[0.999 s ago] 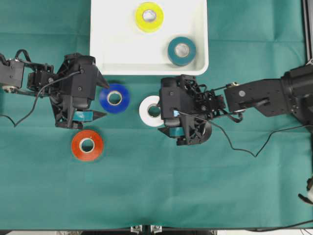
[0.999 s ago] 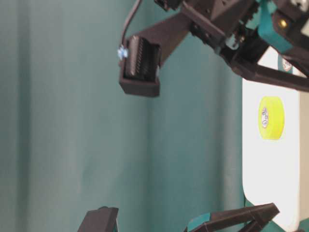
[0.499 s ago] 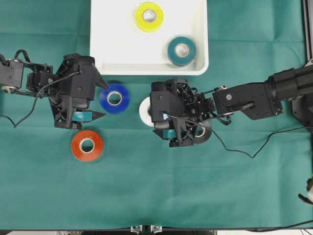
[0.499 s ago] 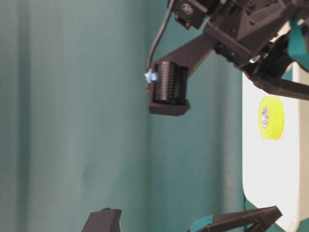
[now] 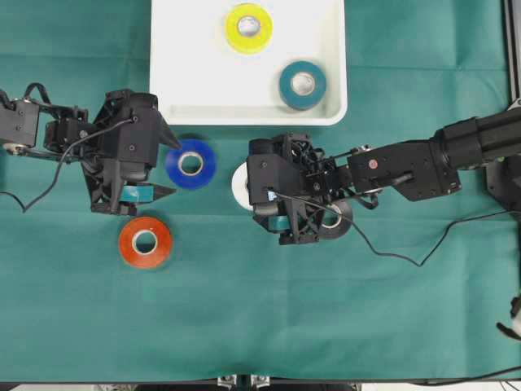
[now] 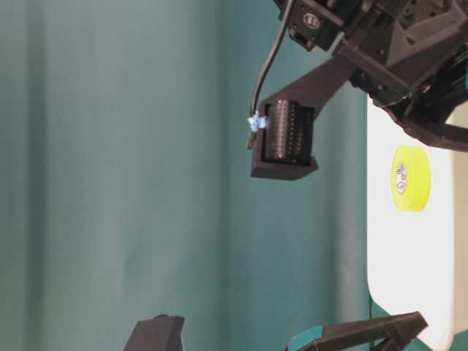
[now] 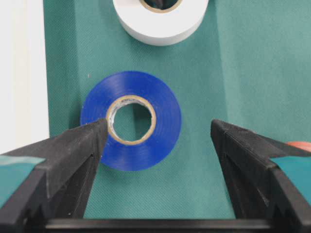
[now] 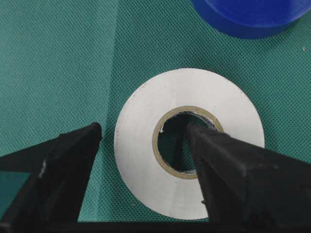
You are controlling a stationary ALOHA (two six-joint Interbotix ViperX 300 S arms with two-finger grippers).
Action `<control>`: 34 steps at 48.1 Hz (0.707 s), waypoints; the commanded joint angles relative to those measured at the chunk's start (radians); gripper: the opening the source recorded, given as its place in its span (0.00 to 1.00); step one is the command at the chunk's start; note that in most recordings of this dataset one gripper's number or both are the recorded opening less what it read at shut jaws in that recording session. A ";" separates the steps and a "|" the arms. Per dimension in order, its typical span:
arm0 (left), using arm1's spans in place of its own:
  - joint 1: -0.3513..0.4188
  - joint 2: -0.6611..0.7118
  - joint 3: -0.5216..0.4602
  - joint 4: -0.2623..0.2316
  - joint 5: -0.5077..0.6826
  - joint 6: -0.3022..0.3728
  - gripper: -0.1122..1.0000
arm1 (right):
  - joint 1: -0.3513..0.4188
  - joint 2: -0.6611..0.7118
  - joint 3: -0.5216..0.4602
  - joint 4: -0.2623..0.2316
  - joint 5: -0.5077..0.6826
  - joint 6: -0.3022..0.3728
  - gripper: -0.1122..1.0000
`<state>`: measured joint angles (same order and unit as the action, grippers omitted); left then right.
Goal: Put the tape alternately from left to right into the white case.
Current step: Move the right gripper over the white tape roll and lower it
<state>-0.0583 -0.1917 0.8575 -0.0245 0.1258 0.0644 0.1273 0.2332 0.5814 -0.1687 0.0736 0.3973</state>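
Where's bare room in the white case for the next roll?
The left half of the white case is bare, bordered by the yellow roll above right and the teal roll at right. The right side is crowded by those two.

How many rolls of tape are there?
6: yellow roll and teal roll in the white tray; blue roll, red roll, half-hidden white roll and half-hidden black roll on the cloth.

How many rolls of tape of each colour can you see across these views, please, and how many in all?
Yellow roll, in the white tray: 1
Teal roll, in the tray: 1
Blue roll, on the green cloth: 1
White roll, on the cloth: 1
Red roll, on the cloth: 1
Black roll, on the cloth: 1
Total: 6 rolls
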 commanded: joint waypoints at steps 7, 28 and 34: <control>-0.006 -0.018 -0.017 -0.003 -0.008 0.000 0.88 | -0.006 -0.009 -0.014 0.000 -0.003 0.020 0.82; -0.017 -0.020 -0.012 -0.003 -0.008 -0.002 0.88 | -0.008 0.002 -0.044 -0.002 0.000 0.017 0.50; -0.017 -0.020 -0.012 -0.003 -0.008 -0.002 0.88 | -0.008 0.000 -0.054 -0.012 0.017 0.012 0.41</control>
<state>-0.0706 -0.1917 0.8575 -0.0261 0.1258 0.0644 0.1212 0.2516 0.5522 -0.1718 0.0828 0.4126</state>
